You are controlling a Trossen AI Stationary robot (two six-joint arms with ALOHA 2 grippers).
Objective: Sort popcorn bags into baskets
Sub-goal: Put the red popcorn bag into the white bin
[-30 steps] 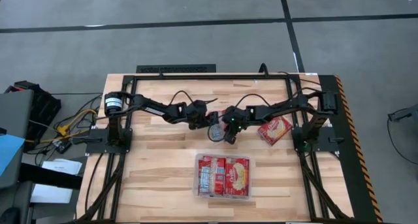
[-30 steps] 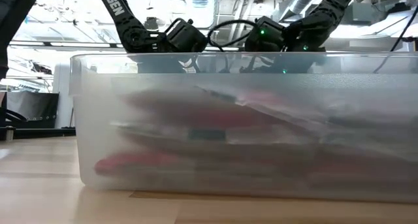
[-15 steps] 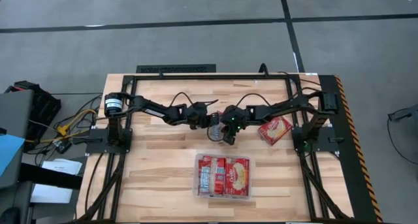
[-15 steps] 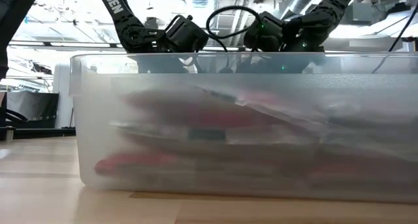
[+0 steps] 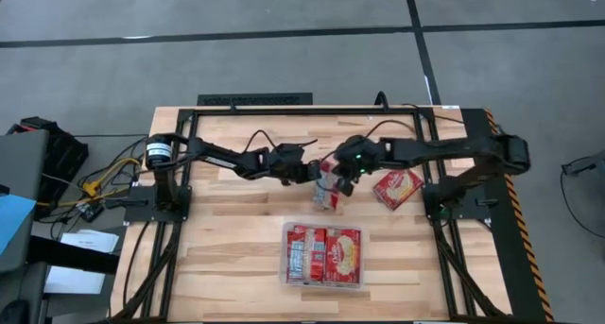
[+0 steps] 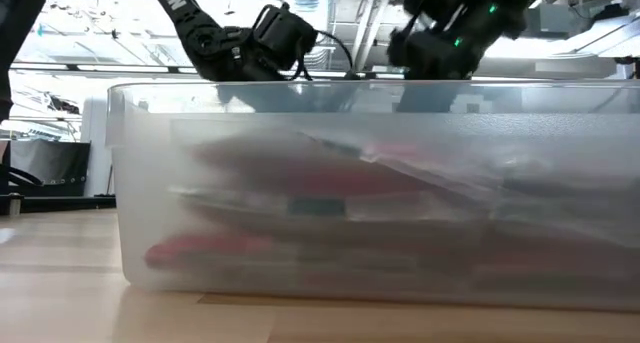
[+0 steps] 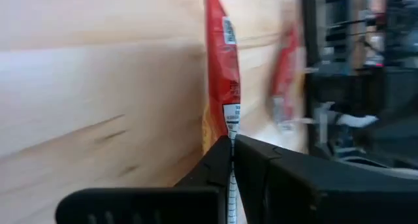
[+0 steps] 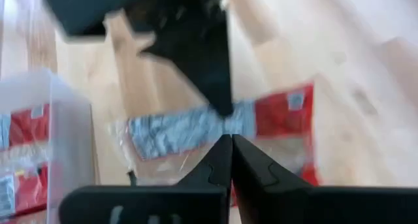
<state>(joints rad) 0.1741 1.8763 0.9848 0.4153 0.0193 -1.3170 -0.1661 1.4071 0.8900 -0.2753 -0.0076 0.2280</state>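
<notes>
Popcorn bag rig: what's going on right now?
Both arms meet at mid-table over one popcorn bag. The left gripper is shut on its edge, and the right gripper is shut above it, holding nothing. The clear bin near the front holds several bags, and another bag lies on the table to the right.

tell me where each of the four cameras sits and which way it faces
High view: overhead, looking straight down on the table, both arms, the clear bin.
Low view: at tabletop height, level through the bin; arms come in above.
Left wrist view: past the left gripper, shut on a held popcorn bag.
Right wrist view: past the right gripper, shut and empty, to the same bag.
Shared: both wrist views show that bag.
</notes>
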